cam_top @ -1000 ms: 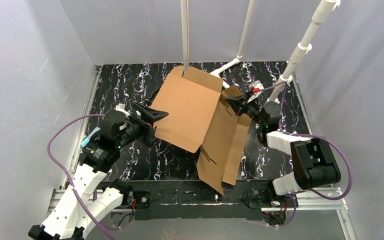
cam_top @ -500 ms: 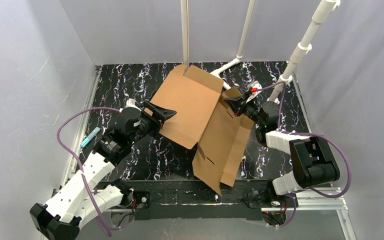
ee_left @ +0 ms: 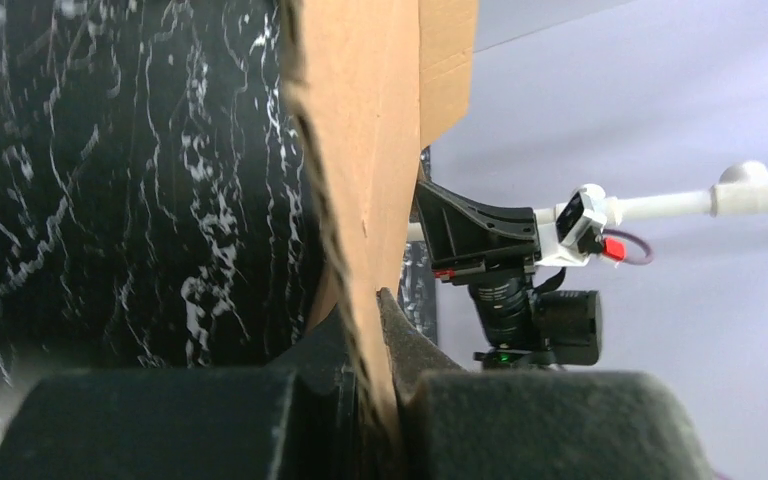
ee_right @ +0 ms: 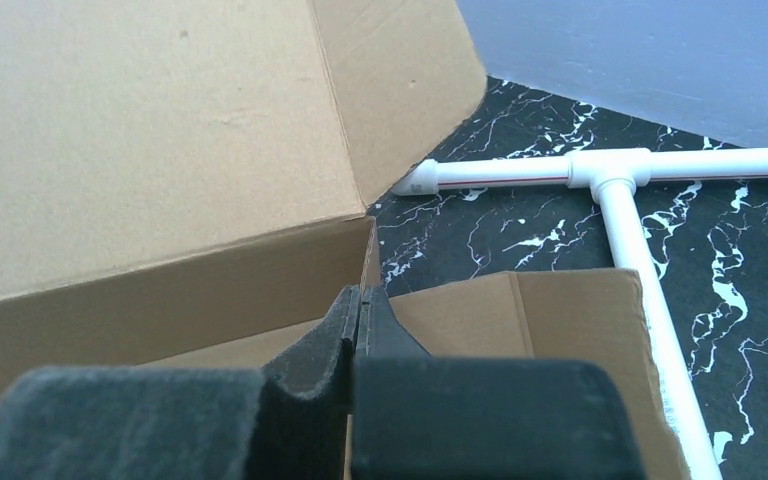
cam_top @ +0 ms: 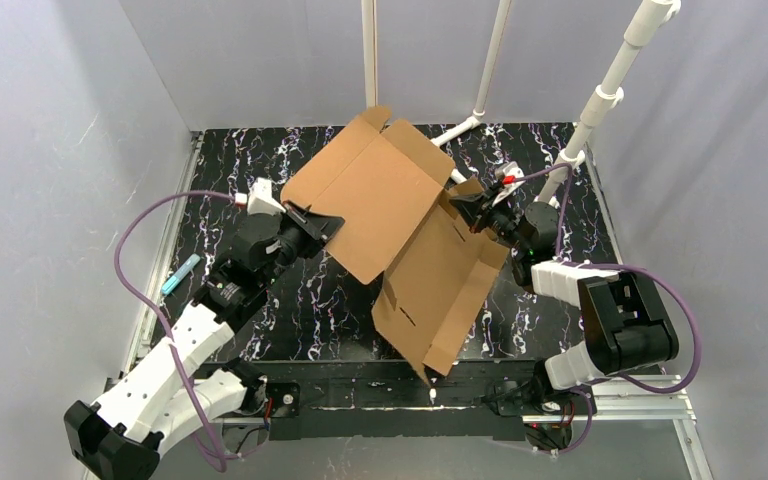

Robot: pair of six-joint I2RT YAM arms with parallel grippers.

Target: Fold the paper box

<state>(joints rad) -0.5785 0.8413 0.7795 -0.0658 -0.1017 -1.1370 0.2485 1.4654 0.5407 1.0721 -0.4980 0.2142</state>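
The paper box is a brown cardboard blank, partly folded and held tilted above the black marbled table. Its lowest corner hangs near the table's front edge. My left gripper is shut on the left edge of the big panel. In the left wrist view the cardboard runs edge-on down between the left gripper's pads. My right gripper is shut on the box's right side. In the right wrist view the right gripper pinches a wall's edge beside the panel and a flap.
A white pipe frame stands at the back right, and its T-joint lies on the table just behind the box. A thin pole rises at the back centre. A teal pen lies by the left table edge. Grey walls enclose the table.
My left gripper, open a second ago, moved up to the box's left edge and shut on it. The box's big panel swung left and up; its low corner shifted slightly left. The right gripper stayed shut.
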